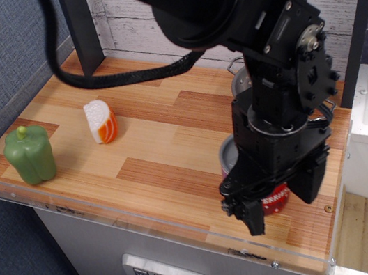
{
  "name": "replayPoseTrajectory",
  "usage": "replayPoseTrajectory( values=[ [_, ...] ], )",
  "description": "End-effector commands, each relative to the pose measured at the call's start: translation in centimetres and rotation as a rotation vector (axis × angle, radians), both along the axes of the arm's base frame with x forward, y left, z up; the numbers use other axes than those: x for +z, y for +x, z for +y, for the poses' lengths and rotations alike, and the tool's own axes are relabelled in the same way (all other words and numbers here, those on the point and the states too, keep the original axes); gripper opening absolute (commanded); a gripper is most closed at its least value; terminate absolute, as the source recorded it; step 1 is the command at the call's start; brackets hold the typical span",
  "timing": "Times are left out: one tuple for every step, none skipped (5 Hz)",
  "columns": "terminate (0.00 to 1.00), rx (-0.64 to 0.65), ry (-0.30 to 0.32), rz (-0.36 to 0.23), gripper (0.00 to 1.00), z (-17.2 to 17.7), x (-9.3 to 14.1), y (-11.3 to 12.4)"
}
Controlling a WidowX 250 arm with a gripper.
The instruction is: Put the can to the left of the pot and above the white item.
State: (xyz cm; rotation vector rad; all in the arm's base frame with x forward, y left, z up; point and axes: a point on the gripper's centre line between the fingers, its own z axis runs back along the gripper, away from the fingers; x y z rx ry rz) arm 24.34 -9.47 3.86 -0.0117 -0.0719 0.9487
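The can [227, 153] stands near the table's front right edge; I see part of its grey lid and a bit of its red label. My gripper [279, 200] is down around it, one finger [252, 216] in front and the other to the right, jaws open and straddling the can. The pot [237, 80] is behind the can at the right, almost wholly hidden by my arm; only a sliver of steel rim and a wire handle show. The white item [101, 121], a white wedge with orange stripes, lies at the left middle of the table.
A green toy bell pepper [30, 155] stands at the left front corner. A dark post [81, 27] rises at the back left. The wooden table [163, 141] has a clear plastic lip along its front edge. A black cable hangs over the back.
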Motion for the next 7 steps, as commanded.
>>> replayPoseTrajectory(
  values=[
    [0.00, -0.054, 0.068, -0.050, 1.00, 3.4, 1.2, 2.2],
    [0.00, -0.089, 0.090, -0.056, 1.00, 5.2, 0.7, 2.7],
    [0.00, -0.107, 0.110, -0.046, 1.00, 7.0, 0.5, 3.3],
    [0.00, -0.064, 0.090, -0.071, 1.00, 8.9, 0.4, 3.6],
    [0.00, -0.054, 0.088, -0.072, 1.00, 10.3, 0.4, 4.2],
    [0.00, -0.048, 0.100, -0.067, 1.00, 11.3, 0.2, 4.9],
    [0.00, -0.056, 0.117, -0.057, 1.00, 12.0, -0.1, 5.7]
  ],
)
